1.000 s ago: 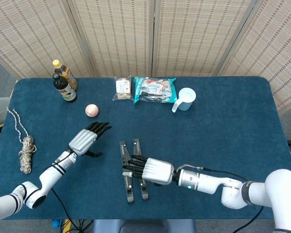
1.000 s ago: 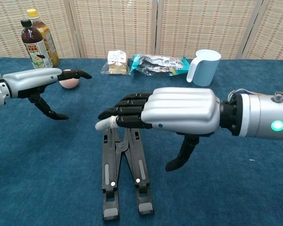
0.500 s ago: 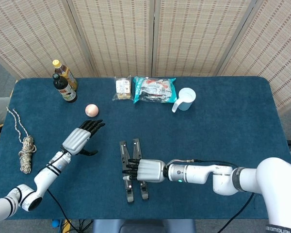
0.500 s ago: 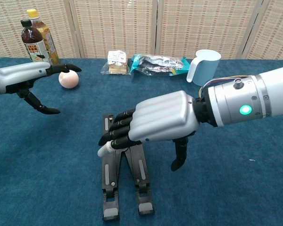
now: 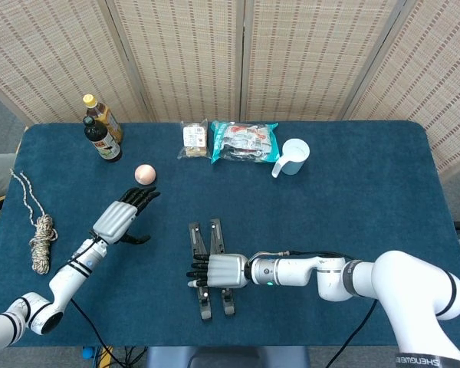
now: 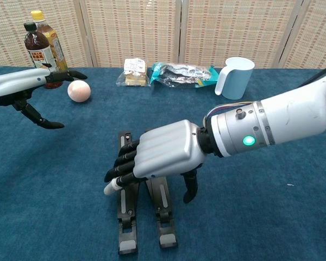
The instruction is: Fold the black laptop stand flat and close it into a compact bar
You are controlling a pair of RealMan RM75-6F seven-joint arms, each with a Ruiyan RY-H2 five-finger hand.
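Two black bars of the laptop stand (image 5: 211, 268) lie side by side on the blue desk (image 5: 353, 199), near its front edge and left of centre, joined partway along and spreading slightly toward the near end. Over them hovers the right robot hand (image 5: 215, 270), palm down, fingers extended and a little apart, thumb hanging below on the right side of the bars; in the chest view this right robot hand (image 6: 155, 157) covers the middle of the laptop stand (image 6: 144, 215), and whether the fingertips touch it I cannot tell, though it grips nothing. Off to the left, the left robot hand (image 5: 119, 218) hangs above the desk, well apart from the stand, fingers stretched out and thumb spread below, holding nothing. Just past its fingertips sits a pink ball (image 5: 144, 174). Farther back on the left stand two bottles (image 5: 101, 127), one dark and one amber, touching or nearly so. Along the far edge lie a small wrapped snack (image 5: 193, 139), a larger snack bag (image 5: 245, 142) beside it, and a pale blue cup (image 5: 294, 156). A coil of rope (image 5: 40, 238) lies at the left edge.
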